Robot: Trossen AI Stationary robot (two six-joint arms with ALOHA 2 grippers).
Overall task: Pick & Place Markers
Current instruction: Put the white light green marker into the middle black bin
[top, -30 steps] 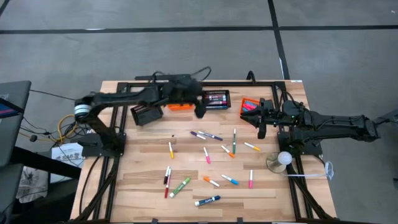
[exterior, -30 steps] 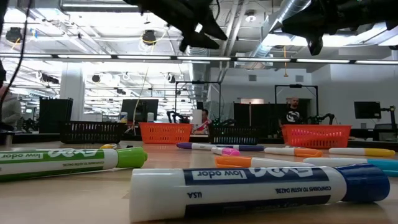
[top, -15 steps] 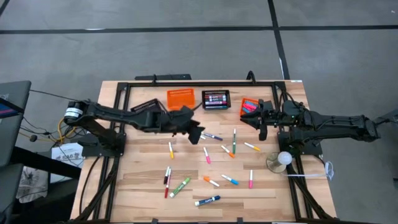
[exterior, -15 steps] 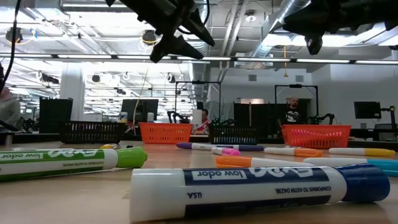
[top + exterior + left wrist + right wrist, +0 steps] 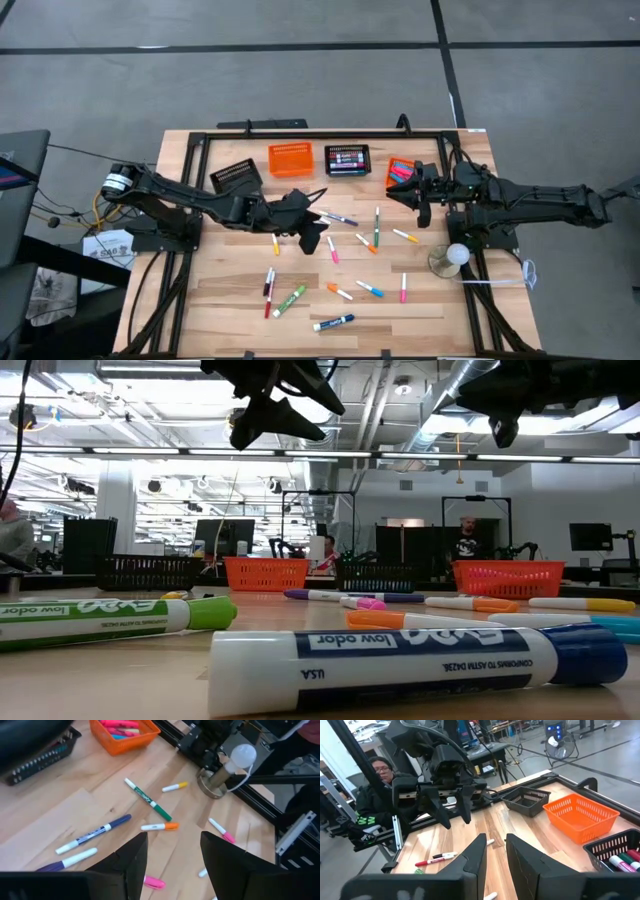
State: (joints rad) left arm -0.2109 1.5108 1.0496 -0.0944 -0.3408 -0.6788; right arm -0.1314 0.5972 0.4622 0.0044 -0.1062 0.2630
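Note:
Several capped markers lie flat and scattered on the wooden table [image 5: 230, 290], among them a green one [image 5: 377, 226], a purple one [image 5: 340, 218], a pink one [image 5: 333, 249] and a large blue-capped one [image 5: 333, 322]. My left gripper [image 5: 312, 228] hovers open above the table's middle; in its wrist view the open fingers [image 5: 172, 857] stand over a pink marker [image 5: 154, 881] and an orange-capped one [image 5: 159, 826]. My right gripper [image 5: 417, 197] hangs nearly closed by the right orange basket [image 5: 400, 168], which holds pink markers.
Along the far edge stand a black mesh basket [image 5: 236, 177], an orange basket [image 5: 290, 158] and a black basket holding markers [image 5: 347, 160]. A lamp with a white bulb [image 5: 456, 255] stands near the right edge. A black frame [image 5: 300, 133] borders the table. A person [image 5: 377, 770] sits beyond it.
My left gripper has swung from over the far baskets toward the near edge, ending above the scattered markers at the table's middle. The orange and black baskets that the arm covered now show fully.

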